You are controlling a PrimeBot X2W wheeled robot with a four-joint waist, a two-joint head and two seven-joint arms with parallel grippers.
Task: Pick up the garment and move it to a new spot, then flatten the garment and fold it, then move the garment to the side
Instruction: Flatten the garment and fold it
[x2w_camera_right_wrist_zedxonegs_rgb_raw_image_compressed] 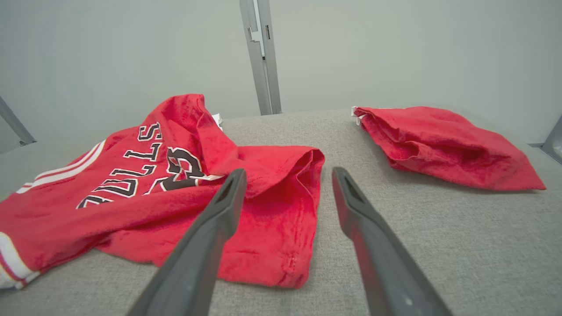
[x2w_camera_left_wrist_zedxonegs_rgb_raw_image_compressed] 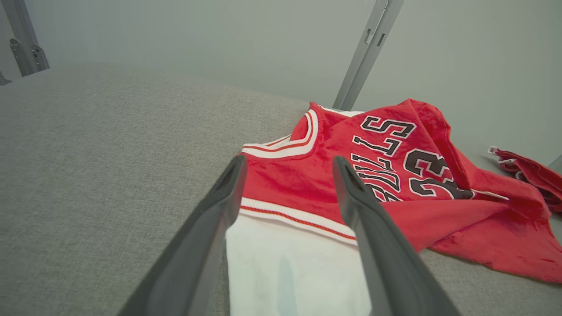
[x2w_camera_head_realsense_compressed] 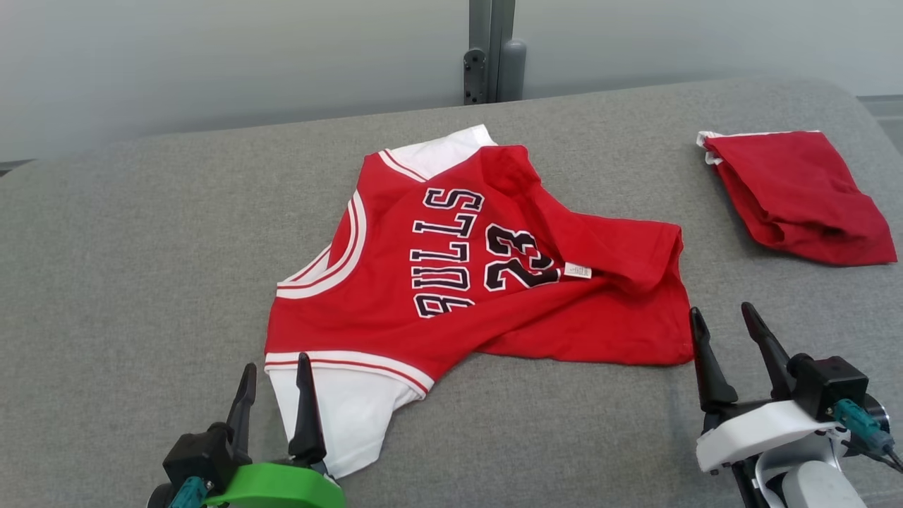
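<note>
Head view, looking down on a grey fabric-covered worktop [x2w_camera_head_realsense_compressed: 141, 282]. A red basketball jersey [x2w_camera_head_realsense_compressed: 451, 282] printed "BULLS 23" lies rumpled in the middle. Its right half is doubled over in soft folds, and a white panel sticks out below a red-and-white striped band [x2w_camera_head_realsense_compressed: 353, 363] at the near left. A second red cloth [x2w_camera_head_realsense_compressed: 797, 194], loosely folded, sits well apart at the far right. A grey metal post [x2w_camera_head_realsense_compressed: 492, 49] stands behind the worktop.

The left pincer [x2w_camera_head_realsense_compressed: 276, 362] has its fingers spread wide and holds nothing. It sits at the near-left corner of the jersey, over the white panel, and its wrist view shows the striped band between the fingers. The right pincer [x2w_camera_head_realsense_compressed: 721, 309] is also spread wide and holds nothing. It sits just beside the jersey's near-right red corner and is not touching it.

The step in hand appears to be taking hold of the jersey at its two near corners, to lift it or spread it out.

- **Grip:** Each pincer would likely do best to come down over an edge and close on the corner itself, not on a fold further in.
- **Right side:** The cloth is layered there, so a shallow pinch on the outermost hem should avoid catching the fold above it.
- **Lifting:** Raising both corners together and drawing them apart should let the doubled part fall open.
- **Risk:** The second red cloth is best left undisturbed
</note>
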